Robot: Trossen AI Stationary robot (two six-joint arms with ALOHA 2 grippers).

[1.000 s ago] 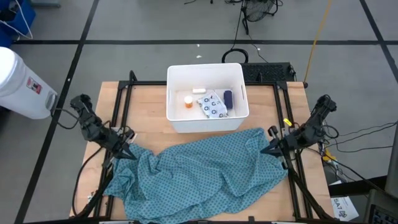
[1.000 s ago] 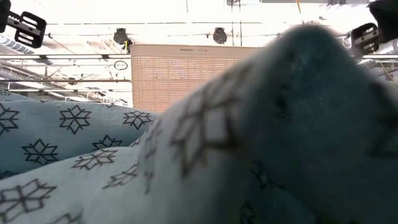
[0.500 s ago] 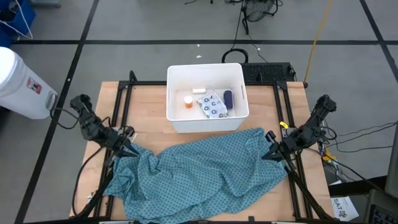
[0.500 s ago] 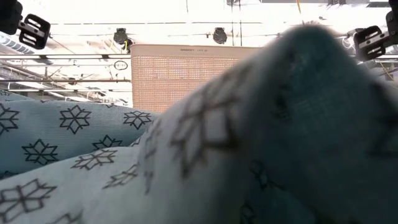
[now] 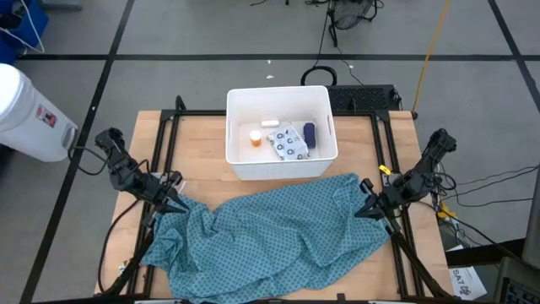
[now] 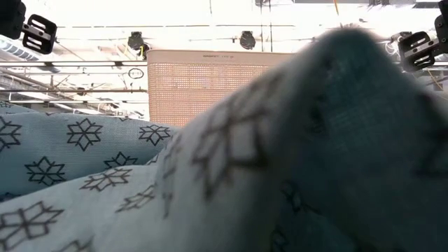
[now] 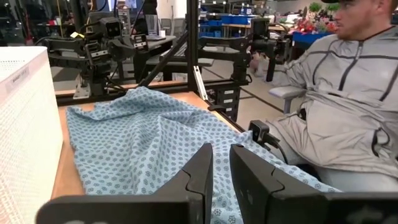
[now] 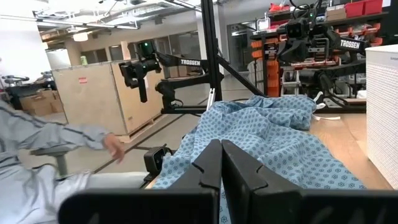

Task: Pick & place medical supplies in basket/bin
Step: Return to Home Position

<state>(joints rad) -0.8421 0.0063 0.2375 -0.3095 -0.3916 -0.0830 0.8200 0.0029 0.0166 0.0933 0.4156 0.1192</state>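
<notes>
Since all four supplies lie inside the bin [image 5: 278, 170], at twelve o'clock on the table, I judge the picking done and only the homing step open. The bottle [image 5: 255, 138], tube [image 5: 270, 123], packet [image 5: 288, 143] and blue block [image 5: 309, 135] sit close together on its floor. The left gripper [image 5: 175, 205] hangs at eight o'clock by the cloth [image 5: 261, 232] edge, fingers a sliver apart and empty. The right gripper [image 5: 363, 209] is at four o'clock, fingers pressed together, also empty. From the left gripper the bin lies toward one o'clock, from the right toward eleven. Both are about equally near, and the bin's long axis runs nine to three. Any pull-back should lead away from the bin, minding the cloth beside the tips.
</notes>
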